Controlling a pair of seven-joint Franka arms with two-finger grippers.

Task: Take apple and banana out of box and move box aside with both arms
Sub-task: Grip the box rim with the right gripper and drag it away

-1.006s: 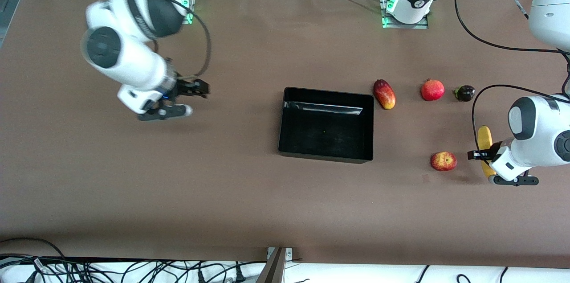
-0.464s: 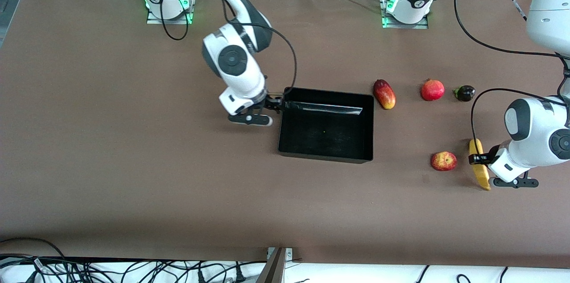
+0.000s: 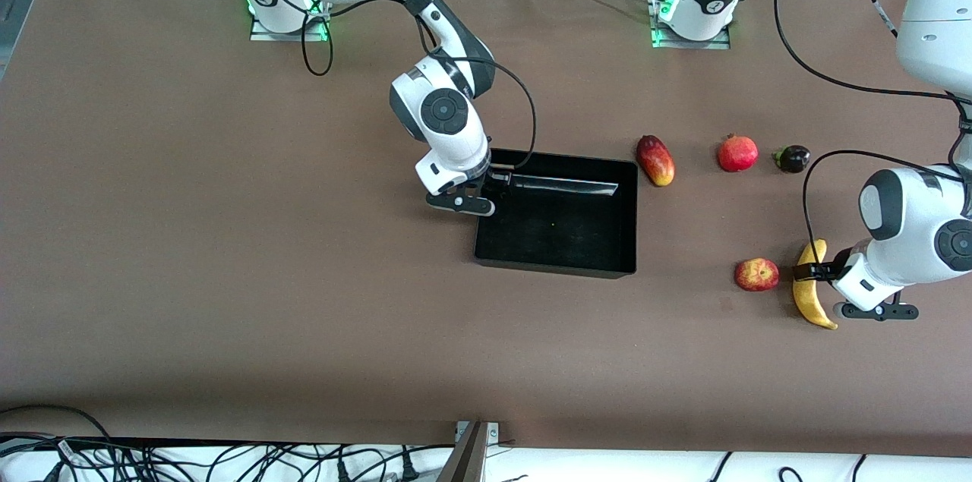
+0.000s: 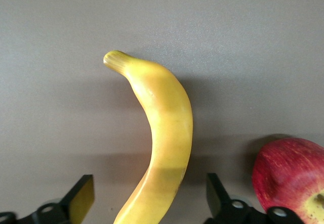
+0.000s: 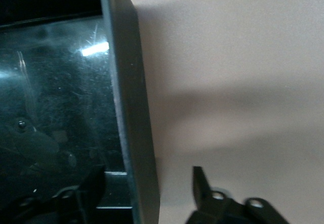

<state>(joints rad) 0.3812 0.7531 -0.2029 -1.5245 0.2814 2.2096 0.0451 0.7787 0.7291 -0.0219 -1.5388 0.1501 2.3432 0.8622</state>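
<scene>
- Left gripper (image 4: pixel 147 204) is hanging low, fingers spread astride the banana (image 3: pixel 809 292), beside the apple (image 3: pixel 756 274).
- Right gripper (image 5: pixel 149 191) is reaching down, fingers parted astride the box (image 3: pixel 557 262) wall.

The table (image 3: pixel 228 277) is covered in plain brown. A glossy black box (image 3: pixel 556 266) sits near its middle. Toward the left arm's end, a mango (image 3: pixel 655 160), a pomegranate (image 3: pixel 737 153) and a small dark fruit (image 3: pixel 792 159) lie in a row. Nearer the front camera than that row, an apple (image 3: pixel 756 274) and a banana (image 3: pixel 809 294) lie just beside each other.
</scene>
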